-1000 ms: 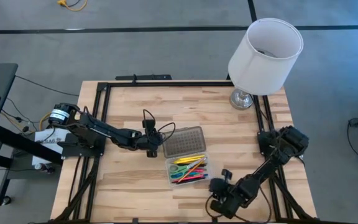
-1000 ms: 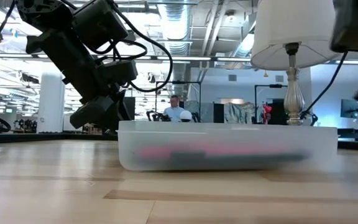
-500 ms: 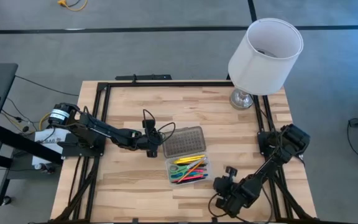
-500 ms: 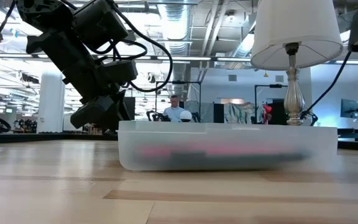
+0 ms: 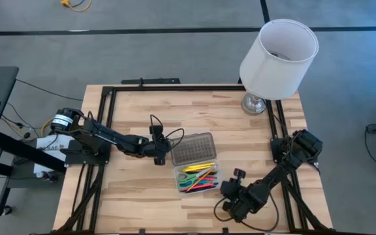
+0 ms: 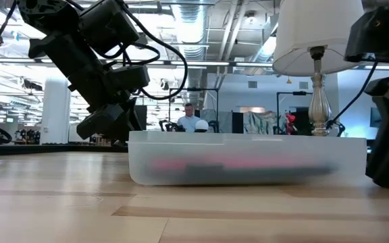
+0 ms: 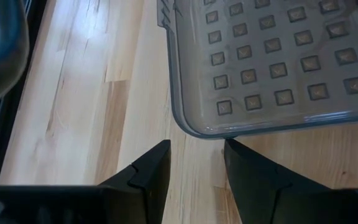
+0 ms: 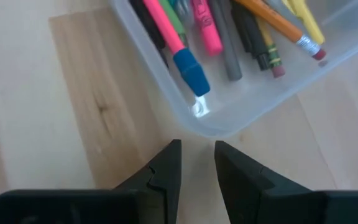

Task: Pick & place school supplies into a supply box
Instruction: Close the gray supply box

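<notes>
the right tool [image 8: 196, 163] is seen nearest, low over the counter [image 5: 142, 196], just beside the front corner of the supply box [image 5: 198, 178]; its fingers stand a little parted and nothing is held between them. the clear tray of the box lies flat near the counter's middle, and the school supplies [image 5: 198, 177] are already gathered in it: a pink pen with a blue cap [image 8: 179, 45], pencils with erasers [image 8: 278, 31], and green, yellow and dark pieces lying roughly side by side.

beyond the tray the dotted lid [image 5: 192, 149] lies folded back flat on the wood, hinged to the tray's far side. the left tool [image 7: 196, 163] is held at the lid's outer corner, its fingers apart, the rim just ahead of them and not gripped.

the box is judged light, stiff and smooth, so it may slide when pushed. the lid is best taken by its thin rim at a corner or mid-edge and swung over on the hinge, while the tray is steadied at its wall.

farthest back, a white lamp [image 5: 276, 55] stands at the counter's far right corner.
</notes>
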{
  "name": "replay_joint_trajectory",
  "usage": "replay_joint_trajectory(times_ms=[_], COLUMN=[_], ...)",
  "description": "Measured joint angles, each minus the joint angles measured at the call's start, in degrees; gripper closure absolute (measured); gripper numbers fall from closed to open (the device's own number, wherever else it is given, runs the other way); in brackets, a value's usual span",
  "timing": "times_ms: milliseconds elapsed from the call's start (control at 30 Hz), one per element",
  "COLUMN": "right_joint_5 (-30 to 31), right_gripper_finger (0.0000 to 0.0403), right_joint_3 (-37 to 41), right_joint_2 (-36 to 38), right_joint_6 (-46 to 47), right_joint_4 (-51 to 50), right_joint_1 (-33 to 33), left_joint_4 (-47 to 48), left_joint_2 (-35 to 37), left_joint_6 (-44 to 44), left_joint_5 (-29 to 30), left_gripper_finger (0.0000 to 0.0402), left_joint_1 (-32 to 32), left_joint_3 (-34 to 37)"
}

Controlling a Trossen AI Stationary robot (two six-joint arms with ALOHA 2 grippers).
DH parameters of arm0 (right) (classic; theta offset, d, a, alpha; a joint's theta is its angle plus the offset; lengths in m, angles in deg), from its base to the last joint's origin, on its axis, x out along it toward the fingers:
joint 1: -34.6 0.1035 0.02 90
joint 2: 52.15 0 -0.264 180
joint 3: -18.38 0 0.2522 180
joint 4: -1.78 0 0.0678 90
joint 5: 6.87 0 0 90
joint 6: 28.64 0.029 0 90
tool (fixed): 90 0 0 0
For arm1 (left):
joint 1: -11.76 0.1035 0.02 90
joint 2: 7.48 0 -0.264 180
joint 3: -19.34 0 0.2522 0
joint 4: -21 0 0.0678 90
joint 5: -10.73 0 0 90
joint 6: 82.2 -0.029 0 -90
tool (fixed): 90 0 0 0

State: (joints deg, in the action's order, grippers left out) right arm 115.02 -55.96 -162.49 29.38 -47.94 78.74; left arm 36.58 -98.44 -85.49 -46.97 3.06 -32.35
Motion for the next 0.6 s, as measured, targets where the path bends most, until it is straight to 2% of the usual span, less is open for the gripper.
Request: replay_joint_trajectory(times_ms=[600], right_joint_5=[3.0], right_gripper_finger=[0.0310], right_joint_3=[0.0], right_joint_2=[-0.1], right_joint_6=[-0.1], right_joint_4=[0.2], right_joint_1=[-0.1], left_joint_4=[-2.7], left_joint_2=[0.0], left_joint_6=[-1.3], left_joint_5=[-1.7], left_gripper_finger=[0.0256], left_joint_1=[1.0], left_joint_3=[0.0])
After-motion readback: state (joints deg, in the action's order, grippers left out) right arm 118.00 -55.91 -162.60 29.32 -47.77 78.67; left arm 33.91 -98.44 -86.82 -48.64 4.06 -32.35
